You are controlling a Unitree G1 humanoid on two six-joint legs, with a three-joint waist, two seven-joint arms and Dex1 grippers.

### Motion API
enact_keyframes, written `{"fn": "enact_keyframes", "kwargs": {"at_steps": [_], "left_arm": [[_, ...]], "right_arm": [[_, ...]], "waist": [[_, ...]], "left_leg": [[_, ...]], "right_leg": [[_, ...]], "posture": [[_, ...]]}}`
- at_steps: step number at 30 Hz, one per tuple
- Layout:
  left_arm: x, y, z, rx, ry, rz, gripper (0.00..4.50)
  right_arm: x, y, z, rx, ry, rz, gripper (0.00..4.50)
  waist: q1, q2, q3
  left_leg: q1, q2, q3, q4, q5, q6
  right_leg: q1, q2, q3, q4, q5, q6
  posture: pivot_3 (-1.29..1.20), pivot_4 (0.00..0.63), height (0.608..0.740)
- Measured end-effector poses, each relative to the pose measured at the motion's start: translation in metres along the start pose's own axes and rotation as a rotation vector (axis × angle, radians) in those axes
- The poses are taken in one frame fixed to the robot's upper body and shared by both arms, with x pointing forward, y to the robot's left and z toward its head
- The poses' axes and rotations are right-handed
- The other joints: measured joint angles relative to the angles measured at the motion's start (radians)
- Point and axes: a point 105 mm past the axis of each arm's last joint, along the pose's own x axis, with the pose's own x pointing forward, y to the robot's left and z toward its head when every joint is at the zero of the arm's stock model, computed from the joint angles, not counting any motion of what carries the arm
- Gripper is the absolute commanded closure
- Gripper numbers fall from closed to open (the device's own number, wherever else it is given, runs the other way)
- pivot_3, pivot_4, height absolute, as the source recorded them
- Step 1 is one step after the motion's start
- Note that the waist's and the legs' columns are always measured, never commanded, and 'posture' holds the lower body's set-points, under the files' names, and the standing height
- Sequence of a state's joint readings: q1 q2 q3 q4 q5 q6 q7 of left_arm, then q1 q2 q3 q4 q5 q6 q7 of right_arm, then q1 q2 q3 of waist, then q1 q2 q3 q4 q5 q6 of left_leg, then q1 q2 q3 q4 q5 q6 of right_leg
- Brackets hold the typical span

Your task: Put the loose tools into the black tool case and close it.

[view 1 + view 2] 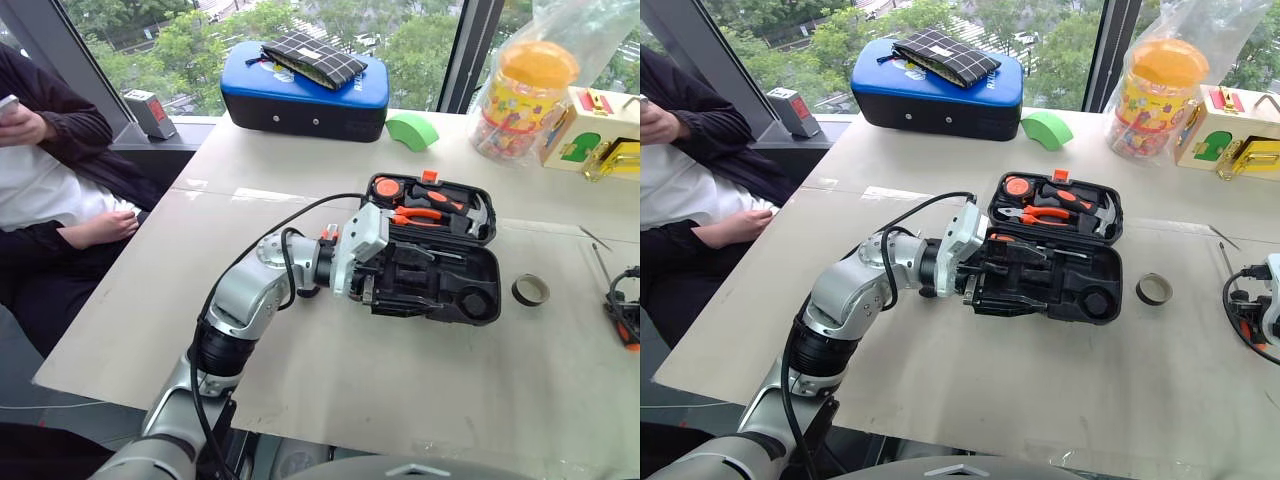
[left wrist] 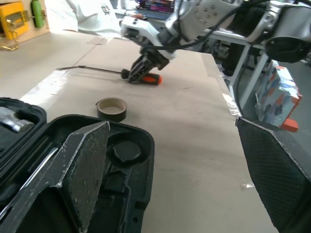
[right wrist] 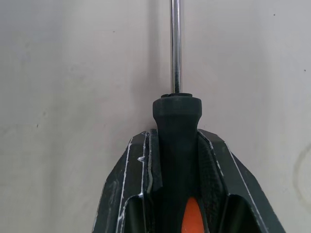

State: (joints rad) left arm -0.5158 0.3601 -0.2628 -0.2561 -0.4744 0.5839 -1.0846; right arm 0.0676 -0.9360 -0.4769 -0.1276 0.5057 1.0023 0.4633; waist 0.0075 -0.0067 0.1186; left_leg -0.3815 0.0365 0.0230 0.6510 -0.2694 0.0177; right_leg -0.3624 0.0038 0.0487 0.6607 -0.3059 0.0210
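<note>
While left fingers point(image 2: 87, 174) gape, right fingers point(image 3: 214, 165) clamp black-and-orange screwdriver point(image 3: 176, 145).

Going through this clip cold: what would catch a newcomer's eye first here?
The open black tool case lies mid-table, orange-handled pliers in its lid half, with the left gripper hovering open over the near half. At the table's right edge, the right gripper is shut on a black-and-orange screwdriver. A dark tape roll lies between.
</note>
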Motion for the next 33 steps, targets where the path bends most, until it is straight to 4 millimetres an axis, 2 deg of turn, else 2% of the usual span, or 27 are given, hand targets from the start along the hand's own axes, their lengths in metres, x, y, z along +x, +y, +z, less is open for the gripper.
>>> {"fn": "enact_keyframes", "kwargs": {"at_steps": [2,4,5,6,8,10,12,14,16,19,28,30,33], "left_arm": [[-0.007,0.002,0.0,0.002,-0.035,0.03,0.24],[-0.024,0.004,-0.004,-0.039,-0.05,0.068,0.24],[-0.036,0.006,-0.005,-0.064,-0.068,0.103,0.24],[-0.045,0.008,-0.007,-0.076,-0.073,0.13,0.24],[-0.07,0.004,-0.019,-0.103,-0.057,0.196,0.24],[-0.09,-0.007,-0.037,-0.145,-0.021,0.244,0.24],[-0.105,-0.016,-0.05,-0.172,0.013,0.283,0.24],[-0.116,-0.021,-0.053,-0.167,0.027,0.326,0.24],[-0.121,-0.024,-0.053,-0.155,0.036,0.343,0.24],[-0.119,-0.025,-0.048,-0.129,0.03,0.352,0.24],[-0.117,-0.028,-0.04,-0.096,0.014,0.394,0.24],[-0.117,-0.027,-0.04,-0.097,0.013,0.398,0.24],[-0.118,-0.026,-0.04,-0.096,0.015,0.405,0.24]], "right_arm": [[-0.012,0.03,0.029,-0.113,-0.128,0.128,4.04],[-0.032,0.073,0.059,-0.321,-0.235,0.288,4.04],[-0.04,0.095,0.07,-0.433,-0.27,0.362,4.04],[-0.045,0.109,0.075,-0.498,-0.286,0.41,4.04],[-0.043,0.145,0.084,-0.638,-0.307,0.531,4.04],[-0.033,0.172,0.088,-0.741,-0.3,0.617,4.04],[-0.019,0.189,0.089,-0.818,-0.28,0.673,4.04],[0.0,0.197,0.09,-0.918,-0.247,0.687,4.04],[0.014,0.195,0.087,-0.975,-0.206,0.684,4.04],[0.031,0.193,0.08,-1.015,-0.151,0.706,4.04],[0.043,0.19,0.075,-1.086,-0.093,0.787,4.04],[0.045,0.189,0.075,-1.083,-0.075,0.797,3.03],[0.045,0.184,0.08,-1.075,-0.081,0.792,1.85]], "waist": [[-0.018,0.0,0.001],[-0.034,0.0,0.003],[-0.043,0.0,0.003],[-0.045,0.0,0.003],[-0.055,-0.006,0.006],[-0.056,-0.006,0.008],[-0.045,-0.007,0.011],[-0.019,-0.006,0.012],[-0.005,-0.007,0.012],[0.006,-0.007,0.012],[0.002,-0.006,0.012],[0.003,-0.006,0.011],[0.005,-0.006,0.011]], "left_leg": [[0.0,0.001,0.0,0.0,0.0,0.0],[0.001,0.003,0.001,-0.002,0.0,0.0],[0.002,0.004,0.0,-0.002,0.0,0.0],[0.004,0.005,-0.001,-0.003,0.0,0.0],[0.004,0.006,-0.002,-0.002,0.0,-0.001],[0.005,0.006,0.0,-0.002,0.0,-0.001],[0.003,0.004,-0.001,-0.002,0.0,-0.001],[0.001,0.001,-0.001,-0.001,0.0,0.0],[-0.001,0.0,-0.001,-0.001,0.0,0.0],[-0.002,0.0,0.0,-0.001,-0.001,0.001],[0.001,0.0,-0.001,-0.003,-0.001,0.001],[0.001,0.0,-0.001,-0.003,-0.001,0.001],[0.001,0.0,-0.002,-0.003,-0.001,0.001]], "right_leg": [[0.0,0.0,0.001,0.001,0.0,0.0],[0.001,0.0,0.003,0.002,0.0,0.001],[0.001,0.0,0.001,0.002,-0.001,0.002],[0.001,0.001,0.0,0.002,-0.001,0.002],[0.001,0.003,0.0,0.001,-0.001,0.001],[0.0,-0.001,0.001,0.001,0.0,-0.001],[-0.001,-0.005,-0.001,0.001,0.0,-0.001],[-0.003,-0.011,-0.004,-0.001,0.0,-0.001],[-0.003,-0.015,-0.008,-0.002,0.0,-0.001],[-0.002,-0.017,-0.009,-0.004,0.0,-0.001],[0.0,-0.018,-0.013,-0.002,0.0,-0.001],[0.001,-0.019,-0.014,-0.002,0.0,-0.001],[0.001,-0.02,-0.016,-0.002,0.0,-0.001]], "posture": [[0.0,0.15,0.74],[0.0,0.15,0.74],[0.0,0.15,0.74],[0.0,0.15,0.74],[0.0,0.15,0.74],[0.0,0.15,0.74],[0.0,0.15,0.74],[0.0,0.15,0.74],[0.0,0.15,0.74],[0.0,0.15,0.74],[0.0,0.15,0.74],[0.0,0.15,0.74],[0.0,0.15,0.74]]}}
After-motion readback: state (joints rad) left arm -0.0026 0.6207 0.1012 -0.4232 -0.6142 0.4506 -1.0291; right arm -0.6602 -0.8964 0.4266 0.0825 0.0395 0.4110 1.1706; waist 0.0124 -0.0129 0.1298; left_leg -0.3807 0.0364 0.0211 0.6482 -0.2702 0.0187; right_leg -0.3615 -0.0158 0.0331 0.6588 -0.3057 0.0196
